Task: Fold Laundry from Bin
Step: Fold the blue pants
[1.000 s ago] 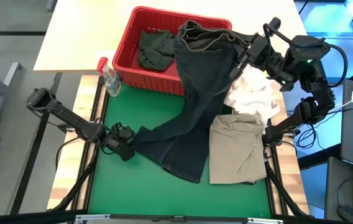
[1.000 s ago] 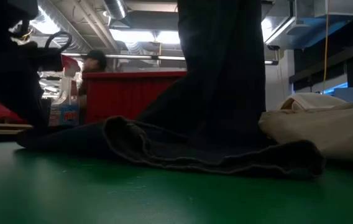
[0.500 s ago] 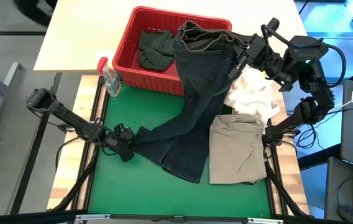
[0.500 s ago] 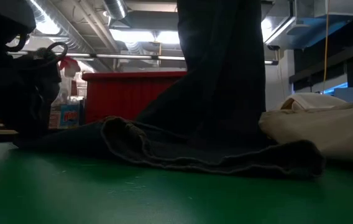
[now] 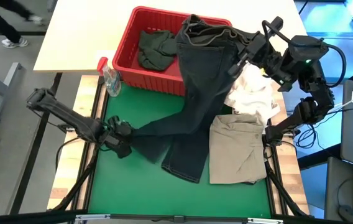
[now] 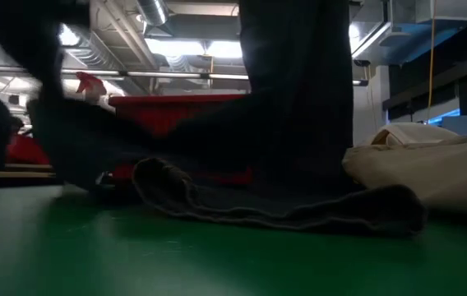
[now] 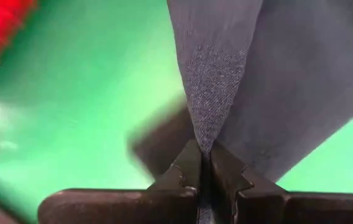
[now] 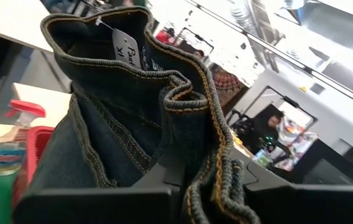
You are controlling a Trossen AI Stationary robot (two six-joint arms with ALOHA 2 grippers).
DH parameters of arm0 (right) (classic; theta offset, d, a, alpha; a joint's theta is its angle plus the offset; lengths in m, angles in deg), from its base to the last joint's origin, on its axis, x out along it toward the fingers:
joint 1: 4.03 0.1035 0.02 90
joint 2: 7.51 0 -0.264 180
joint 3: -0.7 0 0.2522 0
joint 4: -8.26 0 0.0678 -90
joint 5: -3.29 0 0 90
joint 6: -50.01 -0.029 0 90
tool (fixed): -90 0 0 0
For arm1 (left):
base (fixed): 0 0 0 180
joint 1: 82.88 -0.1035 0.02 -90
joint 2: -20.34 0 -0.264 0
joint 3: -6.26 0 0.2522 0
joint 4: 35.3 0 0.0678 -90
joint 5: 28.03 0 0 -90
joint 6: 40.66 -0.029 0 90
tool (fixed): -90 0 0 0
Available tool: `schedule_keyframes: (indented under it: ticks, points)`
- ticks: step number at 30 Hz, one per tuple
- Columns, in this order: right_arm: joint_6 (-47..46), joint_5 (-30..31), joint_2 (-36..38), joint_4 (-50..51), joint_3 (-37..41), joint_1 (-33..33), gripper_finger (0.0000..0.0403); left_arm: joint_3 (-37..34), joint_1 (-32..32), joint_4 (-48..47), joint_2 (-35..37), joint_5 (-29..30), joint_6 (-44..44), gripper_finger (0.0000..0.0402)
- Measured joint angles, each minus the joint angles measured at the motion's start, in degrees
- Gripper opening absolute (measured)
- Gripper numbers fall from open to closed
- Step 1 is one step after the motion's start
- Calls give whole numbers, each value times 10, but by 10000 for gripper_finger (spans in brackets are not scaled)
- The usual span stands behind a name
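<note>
Dark blue jeans (image 5: pixel 198 93) hang from my right gripper (image 5: pixel 242 51), raised over the right end of the red bin (image 5: pixel 127 59). They run down onto the green mat (image 5: pixel 133 180). One leg stretches left to my left gripper (image 5: pixel 127 132), which is shut on it above the mat. The other leg's hem (image 6: pixel 283 215) lies on the mat. A dark olive garment (image 5: pixel 155 48) lies in the bin. A khaki garment (image 5: pixel 235 149) lies flat at the mat's right. My left gripper pinches a narrow fold of the jeans leg's end (image 7: pixel 206 140) between its two fingers, slanting down from the table's left. The denim fans out from the fingertips, and that leg end (image 6: pixel 69 140) is lifted off the mat. My right gripper pinches the bunched waistband of the jeans (image 8: pixel 192 155) between its fingers, coming level from the table's right. Several layers are gathered there. The jeans hang below the hold, their lower leg on the mat.
A white cloth bundle (image 5: pixel 251 93) sits at the mat's right, right of the jeans and behind the khaki garment. A clear spray bottle with a red top (image 5: pixel 109 78) stands beside the bin's left near corner. A person's legs (image 5: pixel 5 22) show at the far left.
My left gripper has shut on the end of the jeans leg and risen, lifting that end off the mat and drawing the leg straighter toward the waistband. The other leg has stayed on the mat.
</note>
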Motion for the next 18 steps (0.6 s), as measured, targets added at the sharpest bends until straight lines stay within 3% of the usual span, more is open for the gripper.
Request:
schedule_keyframes:
  ticks: [5, 10, 14, 18]
  points:
    - [3, 14, 0, -13, 0, -18, 43, 210, 31, -161, -1, 81, 24, 5]
    - [-12, 27, 0, -10, 0, -60, 43, 353, 47, -197, -1, 137, -6, 4]
    - [-27, 19, 0, -9, 0, -105, 43, 407, 51, -168, 0, 174, -46, 5]
    - [-38, 16, 0, -9, 0, -164, 43, 389, 50, -168, -6, 181, -41, 8]
